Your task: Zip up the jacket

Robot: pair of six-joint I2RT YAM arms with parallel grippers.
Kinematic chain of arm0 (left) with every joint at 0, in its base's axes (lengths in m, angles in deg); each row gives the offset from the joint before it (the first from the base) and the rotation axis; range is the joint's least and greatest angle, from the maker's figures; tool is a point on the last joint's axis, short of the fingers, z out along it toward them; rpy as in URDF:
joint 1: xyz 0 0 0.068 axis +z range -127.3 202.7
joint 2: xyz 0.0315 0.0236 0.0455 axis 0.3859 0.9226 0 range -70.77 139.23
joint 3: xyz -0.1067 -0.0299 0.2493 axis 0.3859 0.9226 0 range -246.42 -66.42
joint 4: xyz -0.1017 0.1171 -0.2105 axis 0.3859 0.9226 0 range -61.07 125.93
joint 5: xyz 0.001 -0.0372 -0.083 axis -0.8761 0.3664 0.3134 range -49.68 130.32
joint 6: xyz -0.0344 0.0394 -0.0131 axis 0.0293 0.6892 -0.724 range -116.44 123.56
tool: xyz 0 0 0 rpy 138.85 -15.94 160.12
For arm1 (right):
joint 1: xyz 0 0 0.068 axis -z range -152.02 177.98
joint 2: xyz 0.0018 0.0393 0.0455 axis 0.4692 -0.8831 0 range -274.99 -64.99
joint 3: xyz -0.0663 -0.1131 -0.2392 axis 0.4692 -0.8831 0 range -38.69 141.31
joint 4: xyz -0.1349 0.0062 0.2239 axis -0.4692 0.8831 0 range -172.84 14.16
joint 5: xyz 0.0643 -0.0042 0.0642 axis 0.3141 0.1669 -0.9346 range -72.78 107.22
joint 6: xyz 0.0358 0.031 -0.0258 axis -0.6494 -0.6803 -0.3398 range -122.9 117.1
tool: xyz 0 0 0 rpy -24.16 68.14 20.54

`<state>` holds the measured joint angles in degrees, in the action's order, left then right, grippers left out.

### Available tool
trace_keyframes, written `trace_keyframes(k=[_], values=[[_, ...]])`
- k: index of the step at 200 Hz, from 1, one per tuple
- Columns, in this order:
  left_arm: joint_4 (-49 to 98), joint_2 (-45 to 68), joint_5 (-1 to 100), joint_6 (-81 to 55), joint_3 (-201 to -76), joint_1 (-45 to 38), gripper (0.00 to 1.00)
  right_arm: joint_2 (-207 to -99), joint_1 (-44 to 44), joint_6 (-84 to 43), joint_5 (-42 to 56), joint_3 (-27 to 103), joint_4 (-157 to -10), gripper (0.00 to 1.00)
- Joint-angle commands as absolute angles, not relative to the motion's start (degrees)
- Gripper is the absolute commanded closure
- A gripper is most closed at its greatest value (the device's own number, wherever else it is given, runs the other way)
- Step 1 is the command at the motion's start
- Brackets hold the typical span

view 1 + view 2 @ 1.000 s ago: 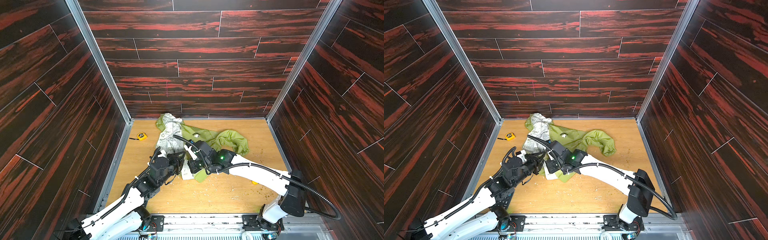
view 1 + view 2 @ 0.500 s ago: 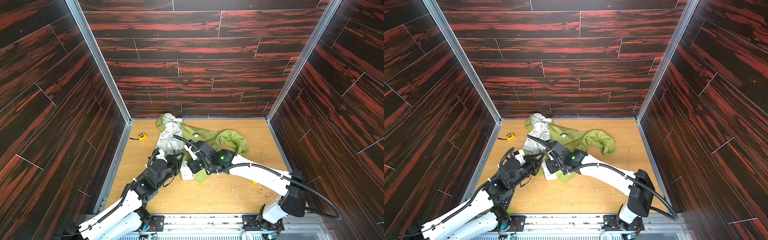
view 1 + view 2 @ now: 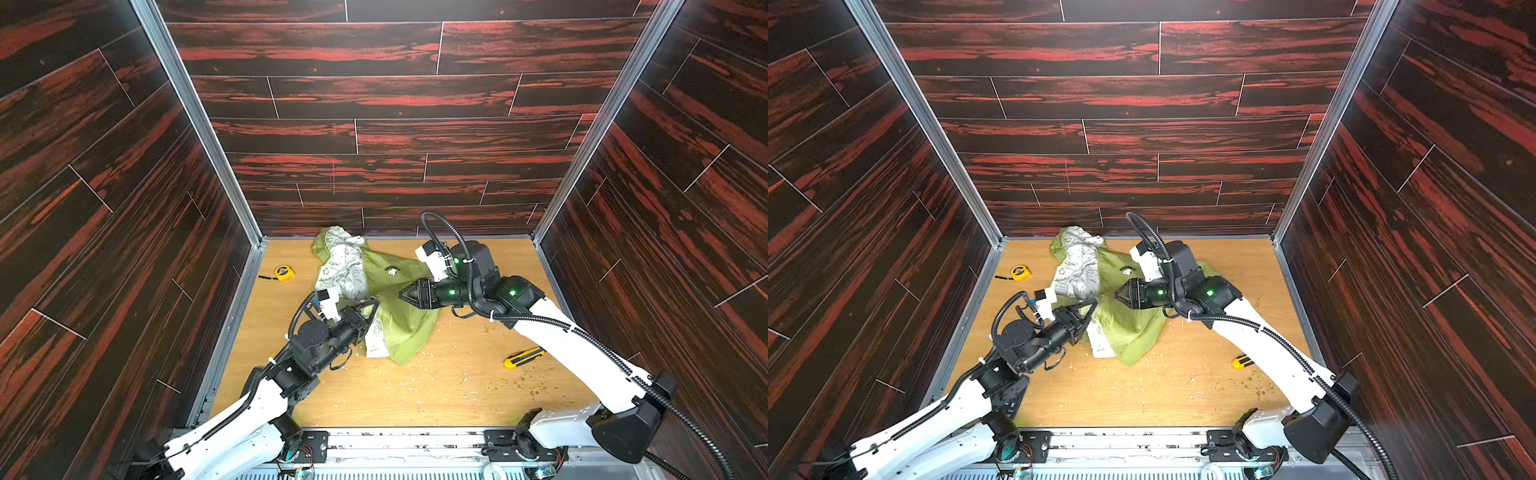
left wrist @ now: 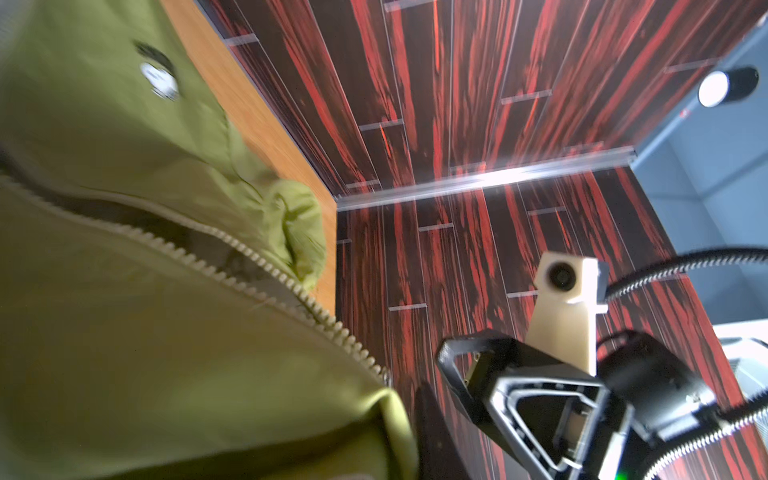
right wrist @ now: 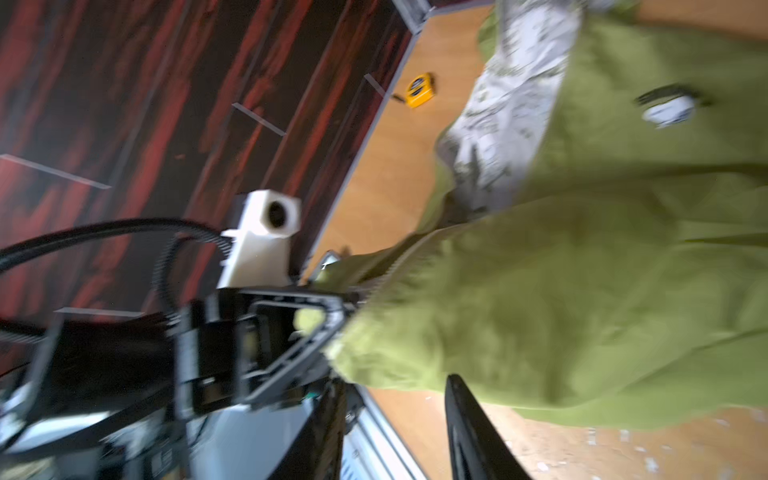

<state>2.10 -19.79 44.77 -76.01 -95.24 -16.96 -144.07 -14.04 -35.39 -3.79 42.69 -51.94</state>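
The jacket [image 3: 395, 320] lies crumpled on the wooden table [image 3: 415, 395]. In both top views it sits mid-frame, running from the back wall toward the centre. Its white printed lining [image 3: 343, 266] shows at the upper left of the heap. The small chest logo [image 3: 392, 271] is just right of the lining, and a green flap tapers to a point at the heap's lower edge.

The left gripper [image 3: 371, 308] enters from the lower left, its jaws pressed together on the jacket's left edge. In the right wrist view, green cloth is bunched at its tip. In the left wrist view the zipper [image 4: 249, 257] crosses the frame diagonally as a row of pale teeth with a dark gap beside it. That picture is blurred, so I cannot tell how far the gap runs.

The right gripper [image 3: 402, 294] points in from the right over the cloth, jaws spread with nothing between them, and seems just clear of the fabric.

A yellow tape measure [image 3: 284, 272] sits at the left, well apart from the jacket. A yellow utility knife [image 3: 524, 358] lies at the lower right, beside the right arm.
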Motion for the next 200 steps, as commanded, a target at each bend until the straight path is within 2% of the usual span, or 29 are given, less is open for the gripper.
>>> trace_keyframes(k=[1, 30, 72, 105, 157, 200], values=[[-8.16, -16.04, 51.71, -76.59, -96.83, -17.03, 1.0, -145.2, -12.92, -40.68, -16.58, 41.67, -55.99, 0.58], [-13.7, -11.87, 55.4, -79.52, -97.97, -17.03, 1.0, -145.85, -12.05, -44.44, -20.18, 40.84, -59.75, 0.59], [-12.19, -12.78, 54.84, -80.17, -98.06, -17.03, 1.0, -145.76, -9.39, -47.78, -22.78, 38.25, -63.2, 0.62], [-11.13, -13.34, 54.56, -80.11, -98.15, -17.03, 0.85, -146.2, -8.43, -47.72, -23.5, 37.45, -63.41, 0.63], [-11.95, -11.5, 54.8, -81.46, -98.37, -17.03, 0.77, -146.49, -6.74, -47.83, -24.55, 37.06, -63.5, 0.63], [-13.96, -10.82, 54.64, -82.05, -98.05, -17.03, 0.62, -146.84, -6.35, -47.68, -24.86, 36.05, -63.51, 0.63]])
